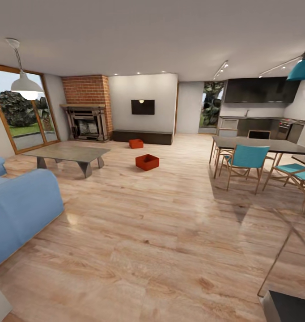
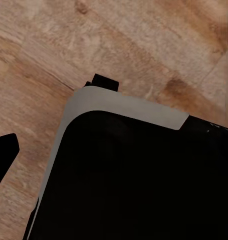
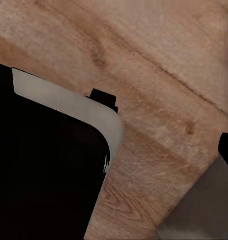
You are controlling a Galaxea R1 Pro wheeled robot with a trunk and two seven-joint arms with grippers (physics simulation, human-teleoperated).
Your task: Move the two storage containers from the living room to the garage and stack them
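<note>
Two storage containers on the plank floor (image 1: 170,232), mid-room, apart from each other: nearer container (image 1: 147,162) right of the coffee table (image 1: 67,154); farther container (image 1: 136,143) behind it, just before the low cabinet (image 1: 143,136). Cabinet against the back wall, TV (image 1: 142,107) on the wall above it. Fireplace (image 1: 87,120) left of cabinet, glass doors (image 1: 23,116) further left. Sofa (image 1: 18,210) near left, before the coffee table. Dining table (image 1: 264,145) with chairs (image 1: 244,161) at right, kitchen counter (image 1: 260,125) behind it. Pendant lamp (image 1: 25,85) hangs above left.
</note>
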